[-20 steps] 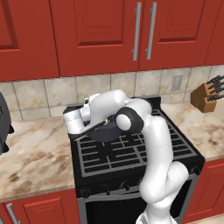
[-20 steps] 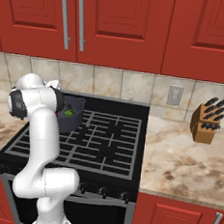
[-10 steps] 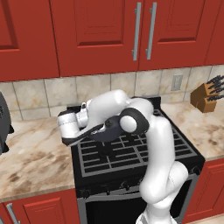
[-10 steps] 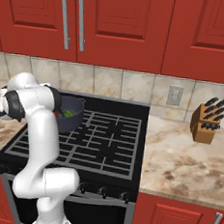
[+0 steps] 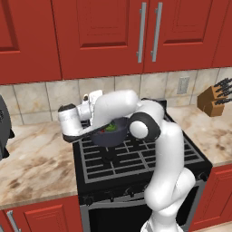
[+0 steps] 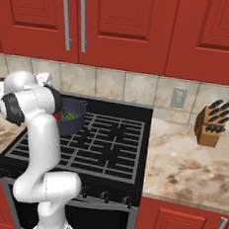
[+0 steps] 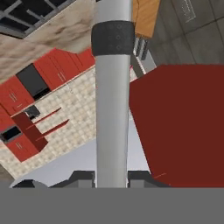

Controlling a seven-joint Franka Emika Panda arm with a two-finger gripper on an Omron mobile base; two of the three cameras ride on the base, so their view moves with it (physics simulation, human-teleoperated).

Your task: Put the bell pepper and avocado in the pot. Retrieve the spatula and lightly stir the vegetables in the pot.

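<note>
The dark grey-blue pot stands on the stove's back left burner. Inside it lie the red bell pepper and the green avocado. In the hand view my gripper is shut on the spatula, whose grey handle with a dark band runs straight up between the fingers. The wrist hangs just left of the pot, over the stove's left edge. The spatula's blade is hidden.
A black gas stove sits between two marble counters. A wooden knife block stands on the right counter. Red cabinets hang overhead. A dark appliance sits at the far left.
The hand has swung a little to the left, away from above the pot toward the stove's left edge. The jaws have stayed shut on the spatula. The pot has not moved.
</note>
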